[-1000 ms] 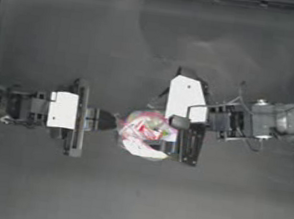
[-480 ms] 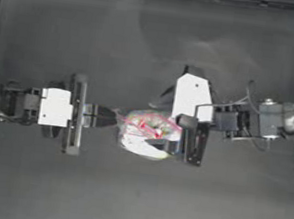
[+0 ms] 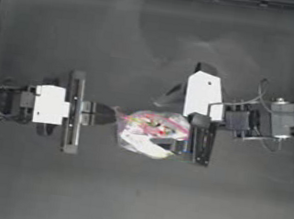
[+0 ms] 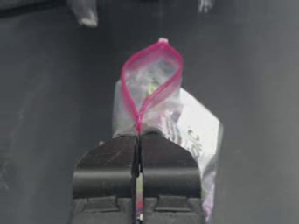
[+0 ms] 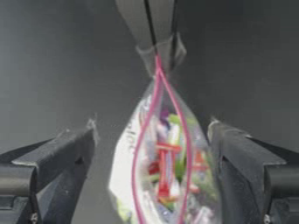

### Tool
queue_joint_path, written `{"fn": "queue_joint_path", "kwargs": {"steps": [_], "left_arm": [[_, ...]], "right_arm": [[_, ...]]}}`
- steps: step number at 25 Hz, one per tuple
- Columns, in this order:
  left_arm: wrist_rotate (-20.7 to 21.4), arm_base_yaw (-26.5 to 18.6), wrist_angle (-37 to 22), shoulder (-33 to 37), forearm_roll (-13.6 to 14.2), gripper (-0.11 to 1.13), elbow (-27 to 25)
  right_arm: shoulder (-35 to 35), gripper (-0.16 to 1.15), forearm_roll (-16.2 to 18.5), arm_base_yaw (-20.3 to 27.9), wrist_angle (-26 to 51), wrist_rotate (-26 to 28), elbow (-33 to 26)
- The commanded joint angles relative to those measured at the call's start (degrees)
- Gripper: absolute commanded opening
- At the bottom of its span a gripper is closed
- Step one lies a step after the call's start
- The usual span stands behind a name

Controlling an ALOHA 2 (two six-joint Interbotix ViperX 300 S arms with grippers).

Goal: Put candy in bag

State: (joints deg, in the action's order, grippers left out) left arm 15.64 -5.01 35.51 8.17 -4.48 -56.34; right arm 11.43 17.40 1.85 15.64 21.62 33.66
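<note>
Bag [image 3: 150,132] sits at mid-desk, mouth gaping. Left gripper [image 4: 139,131] has its fingers pressed together, pinching one end of the pink seal strip [image 5: 158,105]. Right gripper [image 5: 151,144] has its fingers spread, straddling the mouth. Film is judged light, limp and slippery; hold by the stiffer seal. Loose candy not discernible.

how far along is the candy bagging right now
Late stage, it seems. Done: sweets, some red, sit inside the bag; no loose candy shows on the table. In hand: the left gripper is shut on the bag's seal end, and the right gripper is open around the bag. Left: the pink seal gapes, not closed.
</note>
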Motion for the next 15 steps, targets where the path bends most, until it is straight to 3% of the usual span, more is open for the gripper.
{"fn": "queue_joint_path", "kwargs": {"steps": [1, 15], "left_arm": [[0.1, -0.2, 0.2, 3.8, -0.1, 0.07, 0.1], [-0.4, -0.1, 0.1, 4.8, -0.2, 0.07, -3.1]], "right_arm": [[1.8, 1.02, 0.0, -0.1, -0.6, 0.0, -0.4], [3.2, 1.02, -0.3, -0.1, -0.9, 0.1, 0.7]]}}
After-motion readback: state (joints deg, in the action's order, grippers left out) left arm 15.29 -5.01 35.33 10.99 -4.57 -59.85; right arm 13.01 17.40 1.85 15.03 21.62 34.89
